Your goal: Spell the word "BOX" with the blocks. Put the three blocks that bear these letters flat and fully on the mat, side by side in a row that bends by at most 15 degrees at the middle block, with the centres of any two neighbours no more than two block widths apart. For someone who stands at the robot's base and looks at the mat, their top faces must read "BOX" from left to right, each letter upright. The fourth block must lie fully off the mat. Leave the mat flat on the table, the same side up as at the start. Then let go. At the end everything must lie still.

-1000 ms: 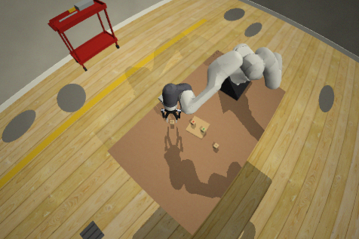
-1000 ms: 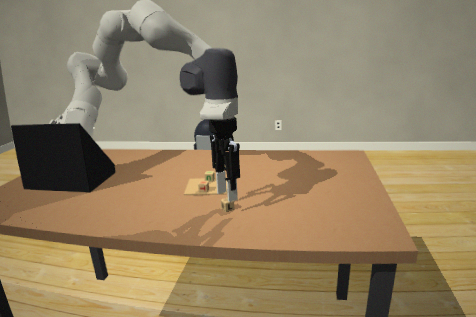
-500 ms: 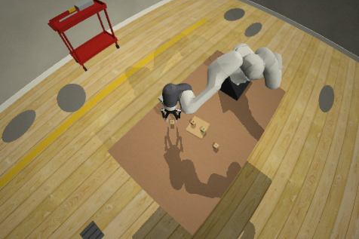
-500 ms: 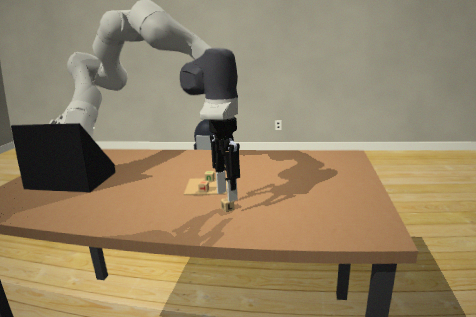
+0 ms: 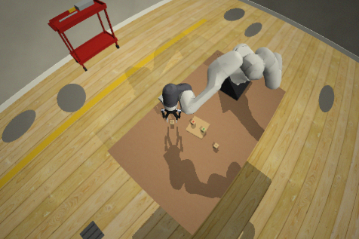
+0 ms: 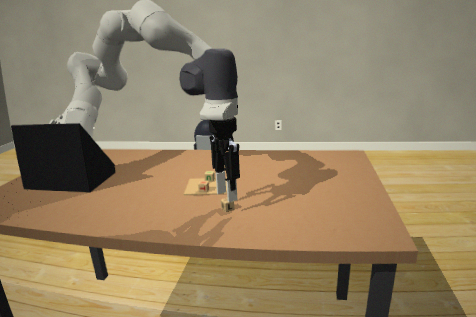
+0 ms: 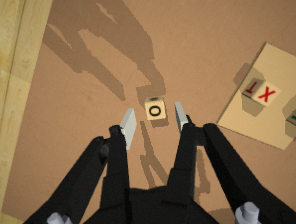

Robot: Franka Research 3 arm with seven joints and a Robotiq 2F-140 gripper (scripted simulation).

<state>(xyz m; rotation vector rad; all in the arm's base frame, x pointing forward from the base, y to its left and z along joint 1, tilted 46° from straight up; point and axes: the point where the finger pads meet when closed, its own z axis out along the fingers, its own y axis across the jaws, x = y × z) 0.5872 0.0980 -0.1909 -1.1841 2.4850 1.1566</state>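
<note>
My gripper point(image 5: 172, 118) point(image 6: 227, 195) point(image 7: 154, 113) is partly open, its fingers either side of and above the O block point(image 5: 172, 123) point(image 6: 227, 205) point(image 7: 155, 110), touching nothing. That block lies on the table off the mat, a black O on top. The mat point(image 5: 195, 132) point(image 6: 192, 188) point(image 7: 252, 127) bears a block with a red X on top point(image 5: 193, 122) point(image 6: 203, 187) point(image 7: 266, 94) and a block with green marks point(image 5: 203, 129) point(image 6: 209, 176) point(image 7: 294, 118), cut off in the wrist view. Another block point(image 5: 216, 145) lies off the mat, its letter unreadable; I cannot make it out in the exterior view.
The brown table point(image 5: 151, 150) point(image 6: 320, 219) point(image 7: 70, 150) carries the black robot base stand point(image 5: 235, 89) point(image 6: 55, 159). The table edge is left of the O block in the wrist view. A red cart point(image 5: 94, 48) stands on the floor, away from the table.
</note>
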